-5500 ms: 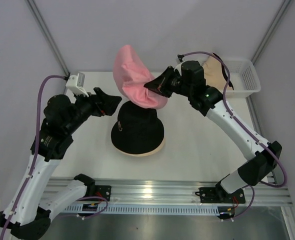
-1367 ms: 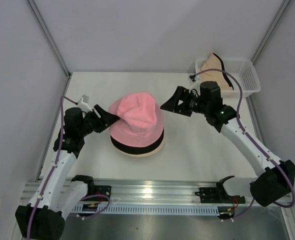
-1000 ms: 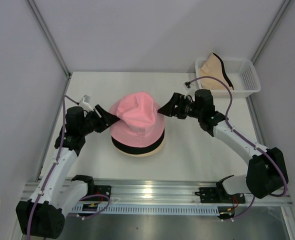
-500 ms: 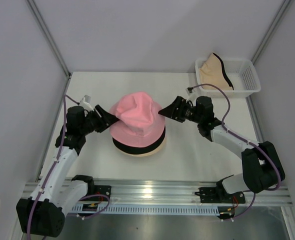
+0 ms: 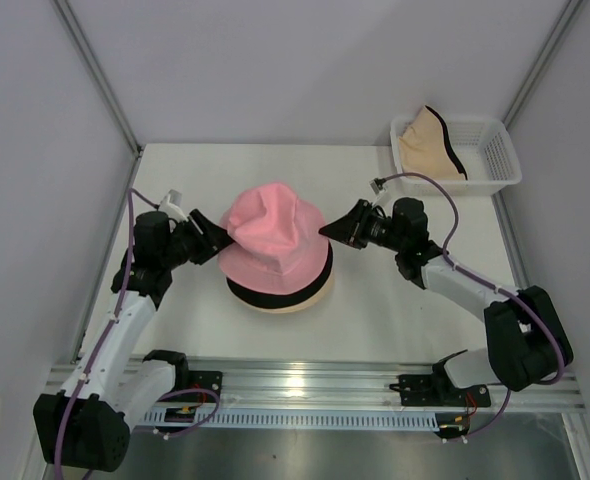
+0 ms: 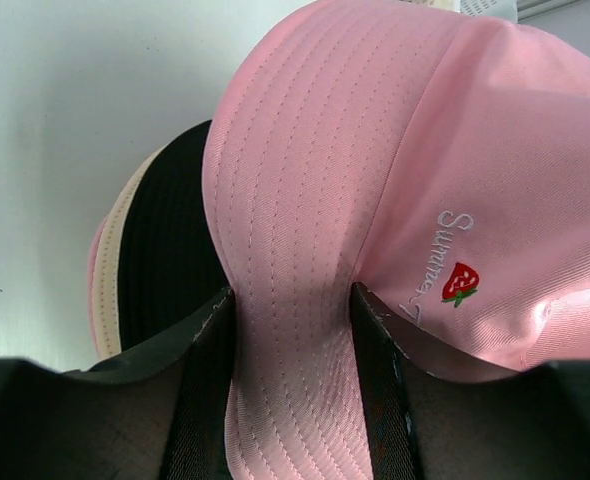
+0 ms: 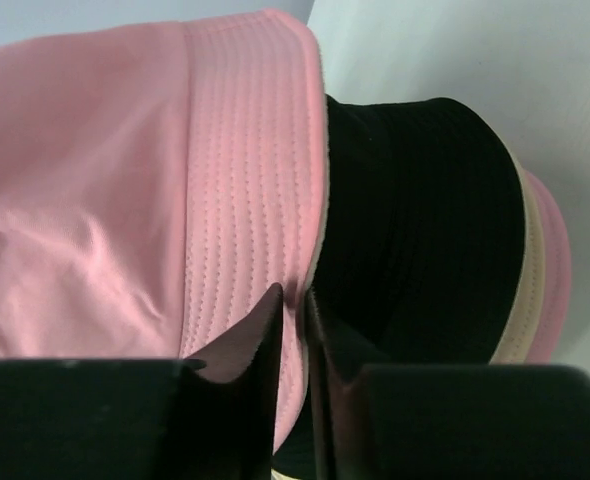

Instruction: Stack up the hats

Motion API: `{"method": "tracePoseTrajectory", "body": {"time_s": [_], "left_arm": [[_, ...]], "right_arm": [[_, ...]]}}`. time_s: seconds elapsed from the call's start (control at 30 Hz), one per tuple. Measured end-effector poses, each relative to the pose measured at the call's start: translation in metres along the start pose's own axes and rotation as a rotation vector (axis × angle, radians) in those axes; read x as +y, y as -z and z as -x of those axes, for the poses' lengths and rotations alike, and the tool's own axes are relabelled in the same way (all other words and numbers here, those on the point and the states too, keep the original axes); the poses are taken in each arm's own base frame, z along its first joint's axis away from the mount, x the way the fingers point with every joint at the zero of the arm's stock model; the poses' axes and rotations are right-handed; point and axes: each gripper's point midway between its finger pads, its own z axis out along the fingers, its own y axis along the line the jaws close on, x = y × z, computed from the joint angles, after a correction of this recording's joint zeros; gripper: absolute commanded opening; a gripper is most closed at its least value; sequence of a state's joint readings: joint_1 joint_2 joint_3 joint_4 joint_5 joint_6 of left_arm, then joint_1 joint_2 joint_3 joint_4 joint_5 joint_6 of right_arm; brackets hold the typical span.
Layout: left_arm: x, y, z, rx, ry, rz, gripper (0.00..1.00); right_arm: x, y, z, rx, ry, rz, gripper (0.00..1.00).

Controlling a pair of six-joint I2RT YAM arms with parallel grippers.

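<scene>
I saw pink fabric bucket hat [image 5: 275,232] atop black fabric hat [image 5: 275,291]; left gripper [image 6: 291,305], right gripper [image 7: 295,302] pinched its opposite brim edges.

Both arms reach low and inward, left pincer [image 5: 216,236] gripping half-wide, right pincer [image 5: 332,229] pinched narrow.

Black hat [image 5: 275,290] mostly hidden under pink hat [image 5: 273,232]; bottom peach hat [image 5: 293,307] only rim sliver visible.
</scene>
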State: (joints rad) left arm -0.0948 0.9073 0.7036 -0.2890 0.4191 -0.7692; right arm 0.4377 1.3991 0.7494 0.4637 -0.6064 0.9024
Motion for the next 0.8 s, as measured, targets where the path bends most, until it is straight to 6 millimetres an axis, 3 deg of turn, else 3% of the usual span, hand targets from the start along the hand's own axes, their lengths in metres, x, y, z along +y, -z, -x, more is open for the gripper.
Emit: {"method": "tracePoseTrajectory", "body": {"time_s": [0.03, 0.07, 0.17, 0.23, 0.37, 0.47, 0.57, 0.8], "left_arm": [[0.001, 0.0, 0.0, -0.001, -0.001, 0.003, 0.52], [0.001, 0.0, 0.001, -0.003, -0.002, 0.006, 0.52], [0.004, 0.0, 0.002, -0.009, -0.013, 0.023, 0.59], [0.006, 0.002, 0.005, -0.017, -0.027, 0.04, 0.72], [0.011, 0.011, 0.027, -0.073, -0.038, 0.077, 0.86], [0.021, 0.021, 0.053, -0.151, -0.029, 0.101, 0.86], [0.026, 0.026, 0.068, -0.18, -0.024, 0.095, 0.84], [0.023, 0.002, 0.072, -0.112, -0.022, -0.013, 0.75]], "right_arm": [[-0.001, 0.001, 0.0, -0.001, -0.002, -0.007, 0.04], [-0.001, 0.002, 0.0, -0.002, -0.001, -0.016, 0.0], [-0.001, 0.006, 0.001, -0.007, -0.007, -0.03, 0.0], [0.0, 0.01, 0.002, -0.01, -0.009, -0.035, 0.0], [-0.002, 0.012, 0.002, -0.001, -0.017, -0.059, 0.0], [-0.007, 0.007, 0.005, 0.022, -0.01, -0.064, 0.0], [-0.015, -0.007, 0.009, 0.072, -0.018, -0.055, 0.0], [-0.027, -0.032, 0.018, 0.159, 0.014, -0.031, 0.0]]}}
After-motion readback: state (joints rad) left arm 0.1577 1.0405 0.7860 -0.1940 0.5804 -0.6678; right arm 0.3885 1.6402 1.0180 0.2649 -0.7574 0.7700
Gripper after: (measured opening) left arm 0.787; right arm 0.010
